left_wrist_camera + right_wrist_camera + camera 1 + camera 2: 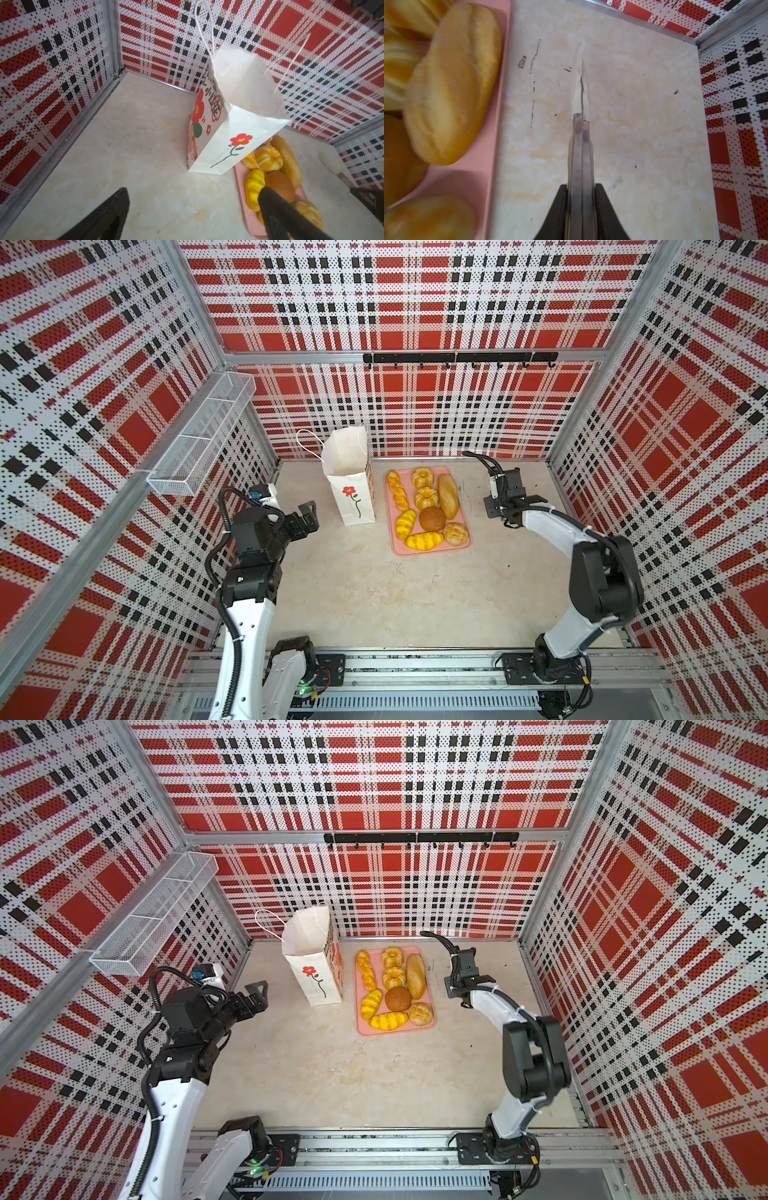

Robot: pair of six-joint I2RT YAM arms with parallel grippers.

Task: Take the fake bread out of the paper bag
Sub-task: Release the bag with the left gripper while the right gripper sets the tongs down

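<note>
– Grippers first, please. How is the left gripper [193,190]?
– Its two black fingers [116,207] are spread wide, and it holds nothing. Between them I see the table and part of the tray of bread. It hangs above the table, on the left of the paper bag [353,493] and apart from it.
– And the right gripper [580,54]?
– Its jaws are closed on a long, thin tool. It is over bare table on the right of the pink tray [398,547]. It is near the long loaf [448,495] but does not touch it.
– Where is the bread [432,519]?
– All eight pieces lie on the tray. At the far side are the braid [397,490], two fluted rings [422,477] and the long loaf. Nearer to the robot are a brown round bun [398,999], a pale bun [456,534] and two striped yellow rolls [424,541].
– And the bag?
– It stands upright on the table, just beside the left edge of the tray, with its mouth open upward. Whether it touches the tray, I cannot tell. The narrow face with the small red flower [350,490] looks toward the robot. Of the inside, both top views show only white paper.
</note>
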